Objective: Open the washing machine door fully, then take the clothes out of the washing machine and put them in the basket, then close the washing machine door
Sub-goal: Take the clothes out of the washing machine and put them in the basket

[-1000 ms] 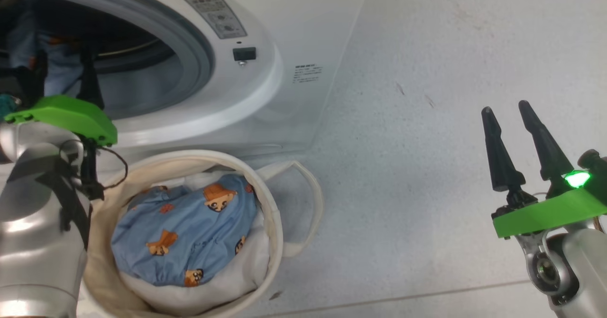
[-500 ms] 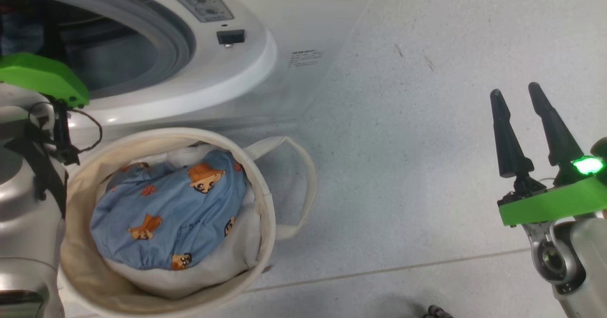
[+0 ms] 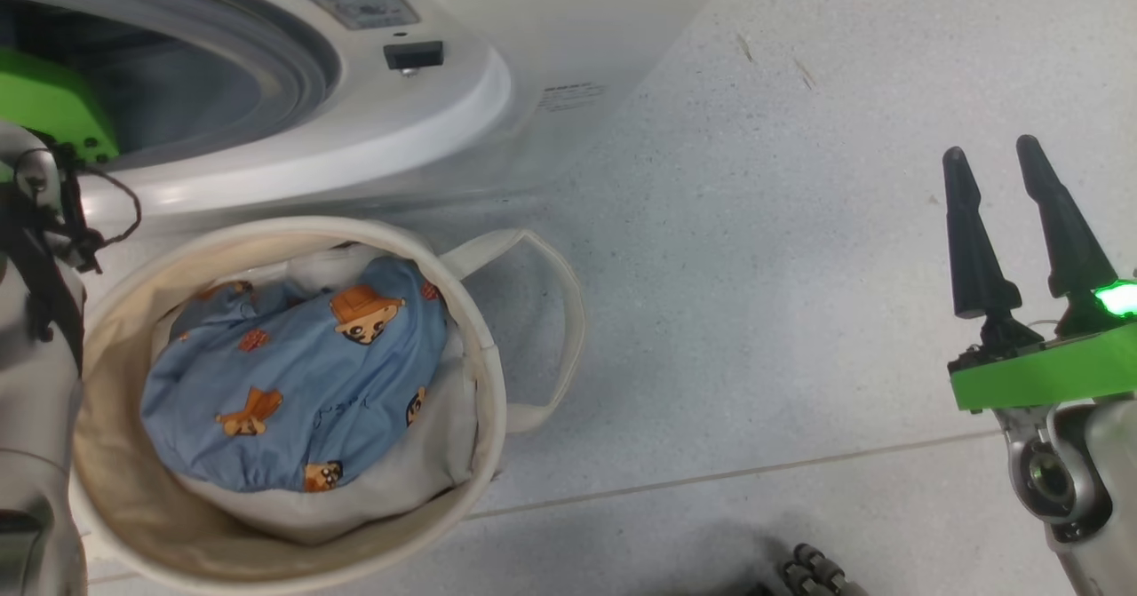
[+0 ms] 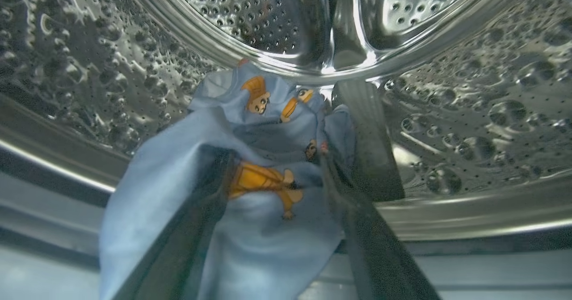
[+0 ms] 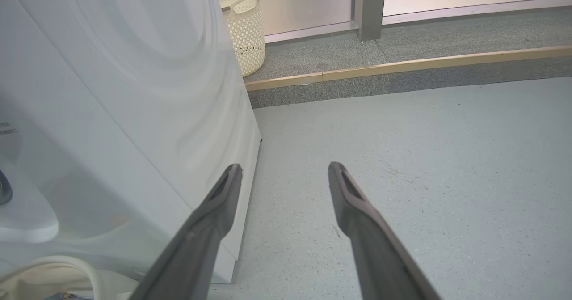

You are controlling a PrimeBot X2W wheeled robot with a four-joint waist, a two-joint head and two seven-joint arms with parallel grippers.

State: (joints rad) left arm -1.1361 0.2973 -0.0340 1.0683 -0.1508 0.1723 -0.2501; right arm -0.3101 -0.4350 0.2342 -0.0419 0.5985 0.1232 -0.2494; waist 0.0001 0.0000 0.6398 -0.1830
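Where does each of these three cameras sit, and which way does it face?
Head: on the head, looking down at basket, washing machine; left arm, right tool show.
Left wrist: on that wrist, looking into the drum at clothes; the left tool shows.
Right wrist: on that wrist, facing along the floor; the right tool shows, open.
Shared: head and right wrist both show the washing machine.

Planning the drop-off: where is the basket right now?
In the head view the basket sits on the floor at lower left, just below the open mouth of the washing machine, with blue printed clothes lying inside.
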